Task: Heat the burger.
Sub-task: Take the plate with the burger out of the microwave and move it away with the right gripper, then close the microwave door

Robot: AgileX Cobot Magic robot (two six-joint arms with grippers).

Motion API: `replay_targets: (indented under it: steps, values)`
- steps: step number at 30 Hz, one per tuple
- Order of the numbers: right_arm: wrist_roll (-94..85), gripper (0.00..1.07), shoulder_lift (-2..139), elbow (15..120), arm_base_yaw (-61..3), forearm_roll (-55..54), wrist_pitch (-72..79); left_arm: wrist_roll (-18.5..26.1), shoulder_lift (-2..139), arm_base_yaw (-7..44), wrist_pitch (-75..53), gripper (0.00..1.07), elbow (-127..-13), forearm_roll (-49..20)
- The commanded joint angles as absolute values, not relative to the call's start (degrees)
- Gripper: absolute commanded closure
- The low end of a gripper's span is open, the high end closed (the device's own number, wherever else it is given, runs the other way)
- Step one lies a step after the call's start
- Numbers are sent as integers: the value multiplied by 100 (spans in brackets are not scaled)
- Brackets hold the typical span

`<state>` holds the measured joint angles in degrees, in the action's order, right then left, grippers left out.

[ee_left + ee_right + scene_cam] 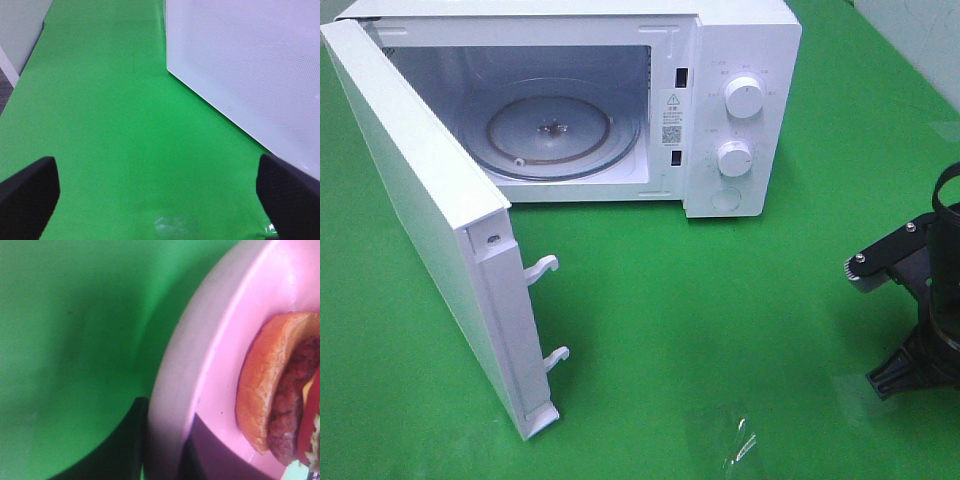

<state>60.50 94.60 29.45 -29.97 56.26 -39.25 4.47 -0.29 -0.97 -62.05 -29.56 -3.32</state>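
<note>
A: Where does the round burger with the orange-brown bun and dark patty lie?

B: On a pink round plate, right at the right gripper, whose dark fingers straddle the plate's rim. The jaws stand narrow, pinching that rim, with the burger just beyond them.

A: And the other arm?

B: The left gripper hangs over the green cloth with its black fingers spread wide, nothing between them. The white microwave's door stands open, near this gripper.
</note>
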Motion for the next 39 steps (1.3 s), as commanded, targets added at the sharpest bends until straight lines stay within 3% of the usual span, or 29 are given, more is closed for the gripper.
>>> replay_targets:
  steps: [1, 4, 6, 9, 10, 13, 20, 24, 27, 33, 39]
  values:
    - [6154, 97, 9551, 3105, -2871, 5764, -4079, 401, -132, -103, -6131, 7, -2962, -355]
    - [6131, 91, 9534, 3191, -2871, 5747, -4079, 401, -132, -103, -6131, 7, -2962, -355]
    - [5993, 77, 9534, 3438, -2871, 5483, -4079, 401, -132, -103, -6131, 7, -2962, -355]
    - [5913, 73, 9534, 3495, -2871, 5369, -4079, 401, -132, -103, -6131, 7, -2962, -355]
    - [5626, 65, 9534, 3615, -2871, 5128, -4074, 401, -132, -103, -6131, 7, -2962, -355]
    - [4979, 57, 9534, 3879, -2871, 4526, -4068, 401, -132, -103, -6131, 7, -2962, -355]
    - [4223, 56, 9225, 4016, -2871, 3804, -3913, 401, -132, -103, -6131, 7, -2962, -355]
    - [3031, 55, 8107, 4016, -2871, 2659, -3507, 401, -132, -103, -6131, 7, -2962, -355]
    - [2750, 54, 7878, 4016, -2871, 2447, -3507, 401, -132, -103, -6131, 7, -2962, -355]
    - [1100, 30, 6188, 3988, -2871, 1209, -4188, 401, -132, -103, -6131, 7, -2962, -355]
    - [665, 29, 5380, 3867, -2882, 842, -5105, 401, -132, -103, -6131, 7, -2962, -355]
